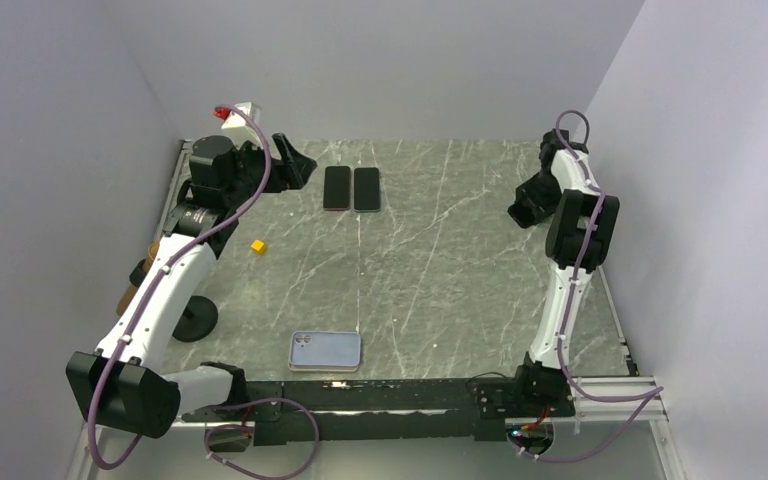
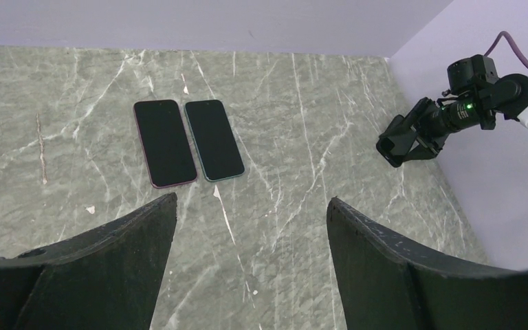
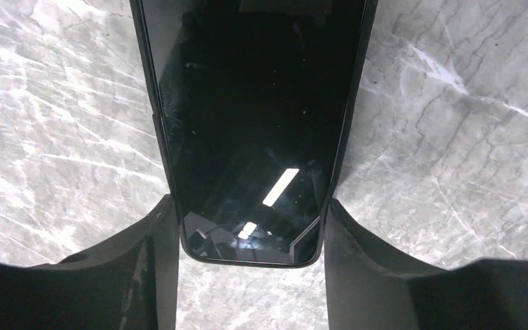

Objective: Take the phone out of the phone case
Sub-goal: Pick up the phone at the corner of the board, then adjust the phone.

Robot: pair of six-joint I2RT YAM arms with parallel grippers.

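Gripping phone (image 3: 247, 124) by its sides: R tool (image 3: 249, 210) | L tool (image 2: 251, 199) wide | case (image 1: 325, 350) flat, well apart frm both

Mid-table (image 1: 460, 280) open; phone pair (image 1: 352, 188) far, case (image 1: 325, 350) near; phone (image 3: 247, 124) fills R jaws.

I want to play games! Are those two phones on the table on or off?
Off, it seems: the pink phone and green phone show black screens.
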